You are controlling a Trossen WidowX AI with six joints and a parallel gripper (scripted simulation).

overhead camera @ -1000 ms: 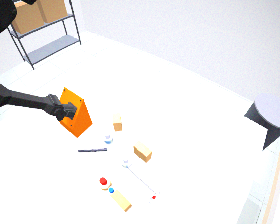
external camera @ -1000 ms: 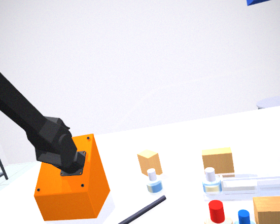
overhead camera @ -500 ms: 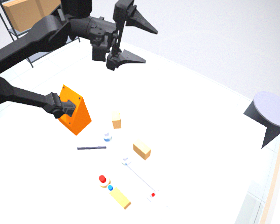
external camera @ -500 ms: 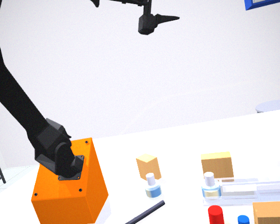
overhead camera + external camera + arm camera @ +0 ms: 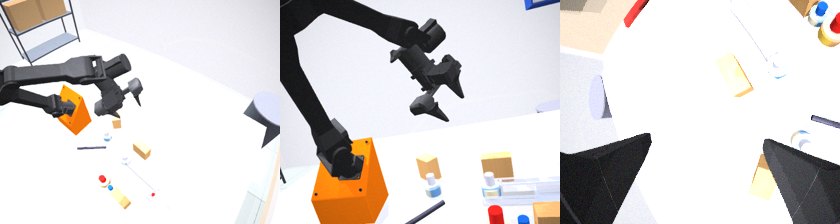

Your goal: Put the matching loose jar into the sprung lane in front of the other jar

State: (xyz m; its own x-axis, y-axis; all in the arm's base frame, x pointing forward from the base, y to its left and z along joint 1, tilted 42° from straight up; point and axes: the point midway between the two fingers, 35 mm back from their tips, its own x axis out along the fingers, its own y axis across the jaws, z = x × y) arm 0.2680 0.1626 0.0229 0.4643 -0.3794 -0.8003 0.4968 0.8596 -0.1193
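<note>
The claw (image 5: 130,111) (image 5: 455,109) (image 5: 708,142) hangs wide open and empty above the desk (image 5: 193,162) (image 5: 462,144) (image 5: 680,105), while the loose white-capped jar (image 5: 107,137) (image 5: 433,190) (image 5: 802,138), apparently the match, stands upright below it, offset toward the orange base (image 5: 83,119) (image 5: 377,192), so the coming reach should go down and back.

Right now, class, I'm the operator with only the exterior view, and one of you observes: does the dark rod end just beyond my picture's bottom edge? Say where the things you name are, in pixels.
Observer: Yes, the top view shows both ends of the dark rod (image 5: 91,147) (image 5: 425,212) (image 5: 826,122) on the table.
Operator: And the clear lane's far end, past my right edge?
Observer: From above, a small red part (image 5: 152,194) shows there, at the opposite end from the white-capped jar (image 5: 125,160) (image 5: 491,191) (image 5: 777,67).
</note>
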